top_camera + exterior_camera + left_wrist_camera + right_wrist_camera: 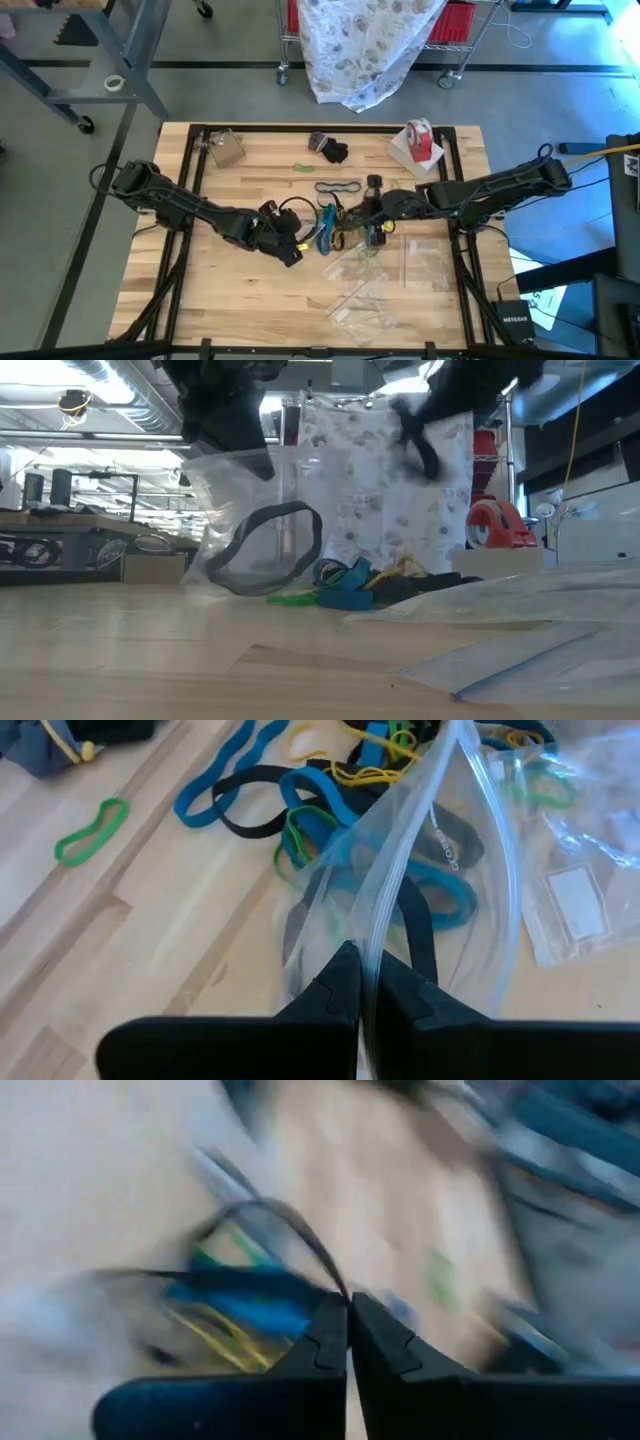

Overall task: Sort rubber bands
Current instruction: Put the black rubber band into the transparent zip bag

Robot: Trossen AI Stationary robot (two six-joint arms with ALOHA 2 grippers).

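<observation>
The left gripper is shut on the rim of a clear plastic bag, holding it lifted near the middle of the desk. In the low view the bag hangs upright with one black rubber band inside it. The right gripper is pinched closed on a thin black band, which arcs away from its fingertips; it sits just right of the pile, close to the bag.

The remaining rubber bands lie in a tangled heap of blue, green, yellow and black between the two grippers, with one green band apart on the far side and a black one just beyond the heap. Several more clear bags lie flat on the near right part of the desk, and a red-and-white tape roll stands at the far right.

The step in hand looks like feeding the black band into the held bag. To do it well, the left gripper should keep the bag's mouth slack enough to gape toward the right arm, not pulled flat. The right gripper should carry the band over the rim and well down inside before letting go, since a floppy loop can catch on the edge and spring back out. It should also check that no neighbouring band from the tangle is dragged along with it.
</observation>
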